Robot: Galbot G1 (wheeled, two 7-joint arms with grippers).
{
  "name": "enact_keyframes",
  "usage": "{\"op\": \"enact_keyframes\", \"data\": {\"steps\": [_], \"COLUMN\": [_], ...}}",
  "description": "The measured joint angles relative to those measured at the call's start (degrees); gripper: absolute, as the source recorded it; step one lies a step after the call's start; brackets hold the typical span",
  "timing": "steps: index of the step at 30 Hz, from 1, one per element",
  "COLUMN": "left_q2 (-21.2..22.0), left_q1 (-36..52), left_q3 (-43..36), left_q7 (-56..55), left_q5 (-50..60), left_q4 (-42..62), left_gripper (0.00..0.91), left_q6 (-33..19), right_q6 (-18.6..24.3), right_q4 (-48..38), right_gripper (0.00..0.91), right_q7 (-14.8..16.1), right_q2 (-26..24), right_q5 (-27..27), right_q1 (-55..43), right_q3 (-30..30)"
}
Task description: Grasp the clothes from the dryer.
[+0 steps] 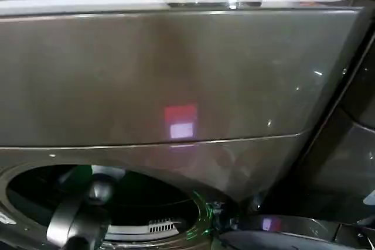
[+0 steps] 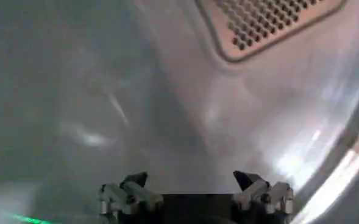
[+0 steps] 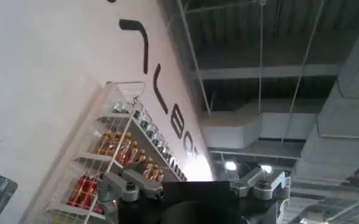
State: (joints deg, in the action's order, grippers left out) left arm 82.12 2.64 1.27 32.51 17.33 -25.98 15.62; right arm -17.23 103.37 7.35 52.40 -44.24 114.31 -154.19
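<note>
The left gripper (image 2: 196,190) is reaching inside the steel drum of the large bronze-grey front-loading dryer (image 1: 176,74), its two dark-tipped fingers (image 2: 135,181) spread wide apart with nothing between them. Just beyond the fingers, the smooth grey drum wall (image 2: 136,91) is curving away, and a perforated metal panel (image 2: 264,21) is sitting farther along that wall. In the head view, the left arm (image 1: 82,215) is passing through the round porthole (image 1: 35,188) low on the dryer's front. No garment is showing in the visible part of the drum.

The right gripper (image 3: 194,185) is pointing away from the dryer toward a white wire shelf of bottles (image 3: 115,152) against a white wall, its fingers parted and holding nothing.
</note>
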Motion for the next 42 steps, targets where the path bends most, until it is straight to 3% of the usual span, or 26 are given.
{"op": "enact_keyframes", "data": {"steps": [17,42], "left_q2": [0.36,-1.48], "left_q1": [6.88,6.93], "left_q3": [-14.61,-22.98], "left_q7": [12.17,27.01], "left_q5": [10.71,14.01], "left_q4": [10.03,14.56], "left_gripper": [0.907,0.907], "left_q6": [-9.20,-14.86], "right_q6": [0.08,-0.12], "right_q4": [0.76,1.48], "right_gripper": [0.907,0.907], "right_q7": [0.22,0.19], "right_q2": [0.18,0.27], "right_q5": [0.29,0.55], "right_q1": [-1.48,-1.36], "right_q3": [1.48,1.91]}}
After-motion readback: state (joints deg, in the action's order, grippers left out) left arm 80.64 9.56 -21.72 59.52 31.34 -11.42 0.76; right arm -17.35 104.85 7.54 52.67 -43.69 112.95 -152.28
